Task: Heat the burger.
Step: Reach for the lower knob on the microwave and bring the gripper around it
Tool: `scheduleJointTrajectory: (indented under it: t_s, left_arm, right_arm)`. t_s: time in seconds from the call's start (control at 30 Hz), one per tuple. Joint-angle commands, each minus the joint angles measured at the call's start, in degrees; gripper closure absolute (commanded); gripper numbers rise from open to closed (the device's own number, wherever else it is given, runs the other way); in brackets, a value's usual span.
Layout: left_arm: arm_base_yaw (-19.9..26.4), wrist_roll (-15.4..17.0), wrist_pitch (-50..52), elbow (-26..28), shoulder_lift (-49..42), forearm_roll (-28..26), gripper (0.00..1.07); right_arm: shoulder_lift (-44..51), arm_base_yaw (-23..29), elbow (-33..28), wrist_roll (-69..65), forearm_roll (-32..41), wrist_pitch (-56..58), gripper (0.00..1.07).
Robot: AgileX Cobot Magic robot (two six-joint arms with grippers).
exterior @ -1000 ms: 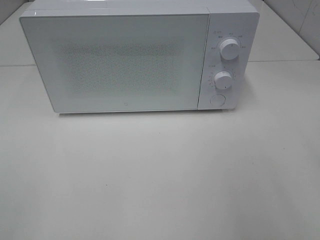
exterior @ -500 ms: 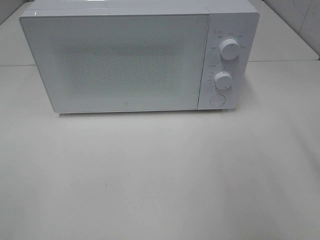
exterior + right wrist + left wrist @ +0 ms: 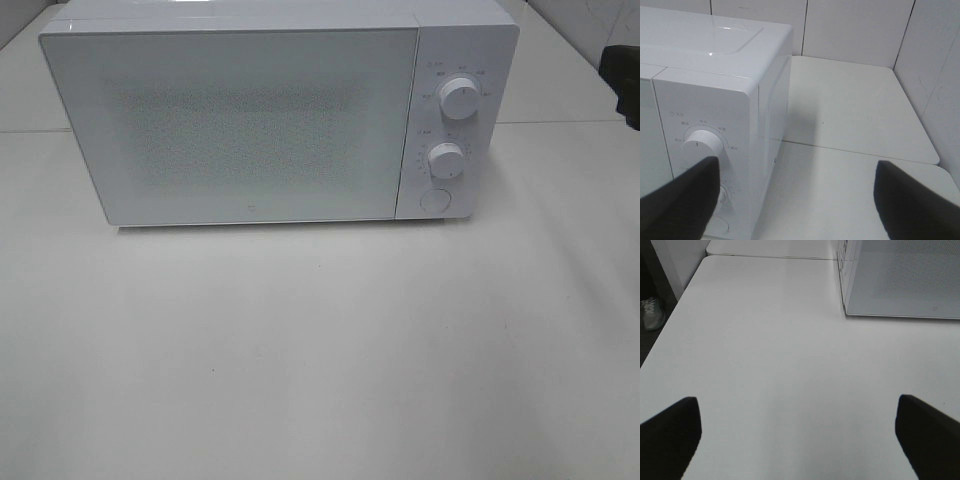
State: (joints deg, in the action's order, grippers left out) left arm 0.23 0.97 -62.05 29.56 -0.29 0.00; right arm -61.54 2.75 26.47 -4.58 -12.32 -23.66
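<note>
Left gripper (image 3: 796, 402): jaws stood wide apart, nothing between them, over bare table (image 3: 320, 350).
Right gripper (image 3: 797, 165): jaws also spread wide, holding nothing, beside the microwave's control end and clear of it.
Count: two grippers; one white microwave (image 3: 240, 120), door shut; two dials, an upper knob (image 3: 459, 99) and a lower knob (image 3: 446, 161); one round button (image 3: 434, 199) below them; one shoe (image 3: 652, 312) on the floor beyond the table edge.
Burger: showed in no view; its place, heading and long axis could not be told.
</note>
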Motion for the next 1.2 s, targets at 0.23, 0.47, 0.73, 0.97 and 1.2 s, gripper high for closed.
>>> scheduleJointTrajectory:
  t_s: [0.23,0.47,0.73,0.97,1.2]
  left_arm:
    - [0.11,0.29,0.86,-0.06,-0.74,-0.34,0.09]
    - [0.11,0.29,0.86,-0.06,-0.74,-0.34,0.09]
    - [0.11,0.29,0.86,-0.06,-0.74,-0.34,0.09]
    - [0.11,0.29,0.86,-0.06,-0.74,-0.34,0.09]
    - [0.11,0.29,0.86,-0.06,-0.74,-0.34,0.09]
  right_arm:
    - [-10.14,-0.11,0.0,5.39,1.09,-11.57,0.31]
    - [-16.21,1.95,0.0,16.73,13.64,-17.13,0.31]
    - [-22.06,10.77,0.0,28.3,29.85,-25.78,0.31]
    - [-27.04,18.62,0.0,28.42,36.9,-33.98,0.31]
    - [-31.28,24.41,0.0,28.42,41.54,-37.93,0.31]
